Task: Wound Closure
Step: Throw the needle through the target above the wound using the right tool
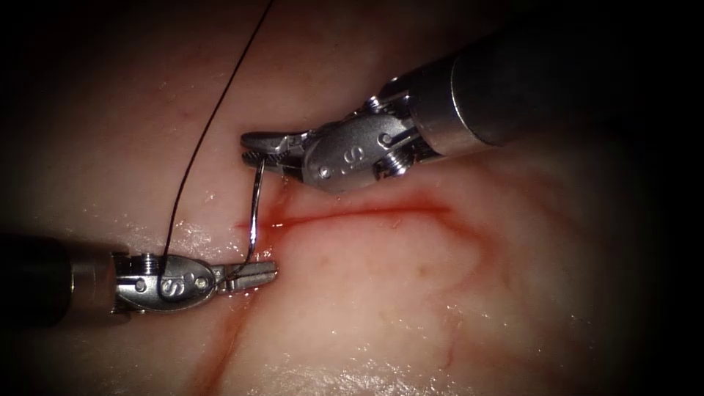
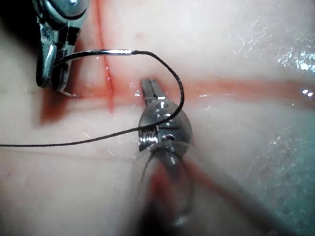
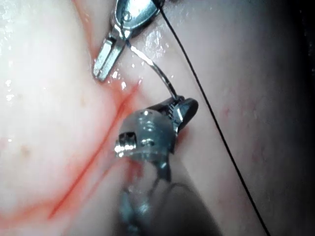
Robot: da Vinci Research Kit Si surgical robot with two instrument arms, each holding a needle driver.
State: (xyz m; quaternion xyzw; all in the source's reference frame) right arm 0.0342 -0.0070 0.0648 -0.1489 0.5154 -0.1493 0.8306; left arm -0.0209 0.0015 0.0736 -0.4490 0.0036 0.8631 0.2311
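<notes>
The curved needle (image 1: 254, 213) hangs free above the tissue (image 1: 381, 293) and crosses the left end of the cut (image 1: 352, 214). My left tool (image 1: 253, 276) comes in from the left, its jaws shut but empty near the needle's thread end. My right tool (image 1: 249, 147) reaches in from the upper right, its jaws slightly parted around the needle's other end. The black thread (image 1: 192, 154) leaves the left tool's wrist and climbs out of view. In the left wrist view the thread (image 2: 74, 142) drapes over the left tool (image 2: 151, 89). The right wrist view shows the needle (image 3: 157, 73) reaching from the right tool toward the left.
Red fluid (image 1: 411, 209) lines the cut and curves down on its right. A second red streak (image 1: 220, 352) runs down below the left tool. The tissue surface is wet and glistening around the left tool.
</notes>
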